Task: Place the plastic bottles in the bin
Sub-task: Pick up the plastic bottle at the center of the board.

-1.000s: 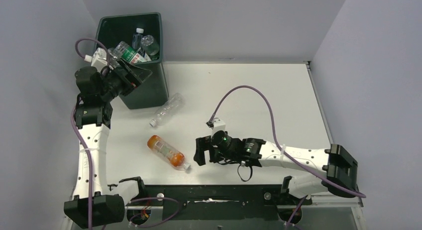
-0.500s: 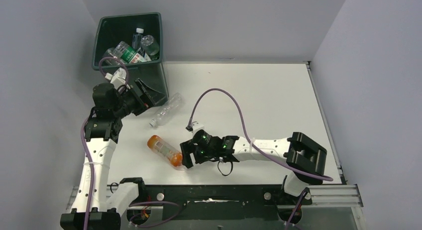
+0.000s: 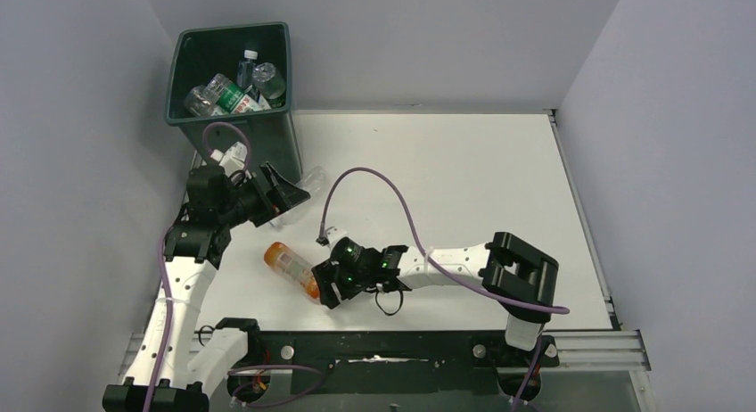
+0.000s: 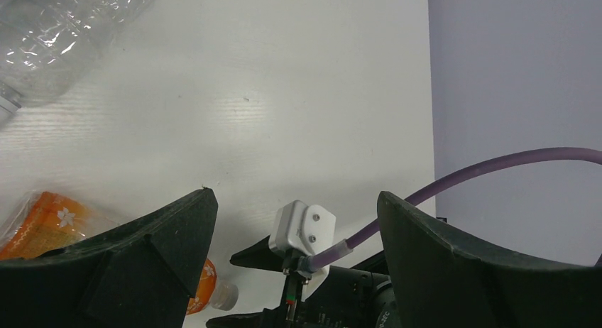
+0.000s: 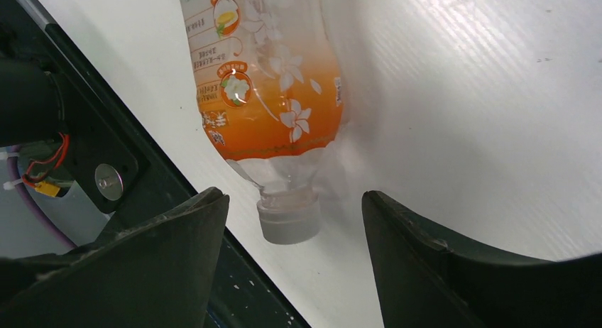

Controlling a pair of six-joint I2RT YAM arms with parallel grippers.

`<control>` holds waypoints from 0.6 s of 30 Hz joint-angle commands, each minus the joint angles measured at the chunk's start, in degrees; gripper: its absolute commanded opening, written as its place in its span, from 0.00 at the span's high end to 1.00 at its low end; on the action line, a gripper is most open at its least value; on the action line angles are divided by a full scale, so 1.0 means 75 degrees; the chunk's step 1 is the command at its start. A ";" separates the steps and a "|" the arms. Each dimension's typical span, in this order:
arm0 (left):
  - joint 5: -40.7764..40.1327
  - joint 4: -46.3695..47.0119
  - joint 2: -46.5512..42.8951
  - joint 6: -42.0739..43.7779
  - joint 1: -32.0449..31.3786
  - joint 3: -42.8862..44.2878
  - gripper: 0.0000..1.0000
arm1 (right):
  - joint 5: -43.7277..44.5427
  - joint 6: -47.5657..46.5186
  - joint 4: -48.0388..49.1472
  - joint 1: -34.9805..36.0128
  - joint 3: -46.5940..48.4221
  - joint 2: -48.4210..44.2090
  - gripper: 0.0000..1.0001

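The dark green bin [image 3: 291,69] stands at the far left and holds several bottles [image 3: 228,93]. A clear bottle [image 3: 309,181] lies on the table beside the bin; it also shows in the left wrist view [image 4: 64,37]. My left gripper [image 3: 287,194] is open and empty, high over its near end. An orange bottle [image 3: 287,261] lies near the front edge. My right gripper [image 3: 326,288] is open, its fingers either side of the bottle's cap end. The right wrist view shows the orange bottle [image 5: 263,94] and its grey cap [image 5: 287,225] between the open fingers, with gaps on both sides.
The black base rail [image 3: 401,350] runs along the near table edge, right beside the orange bottle's cap. The right arm's purple cable [image 3: 392,191] loops over the middle of the table. Grey walls close in the left and right sides.
My left arm has come down from the bin's rim toward the clear bottle, gripper empty. My right gripper has moved left to the orange bottle's cap end.
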 commanded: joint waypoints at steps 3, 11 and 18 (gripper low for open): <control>-0.0046 0.0128 -0.0112 0.0135 -0.0091 0.0104 0.16 | -0.0067 -0.0334 0.0254 0.0197 0.0650 0.0339 0.31; -0.0047 0.0004 -0.0087 0.0216 -0.0116 0.0225 0.16 | -0.0057 -0.0248 0.0289 0.0240 0.0680 0.0568 0.43; -0.0023 -0.0026 0.0016 0.0238 -0.0148 0.0375 0.16 | 0.0054 -0.0139 0.0253 0.0250 0.0551 0.0537 0.69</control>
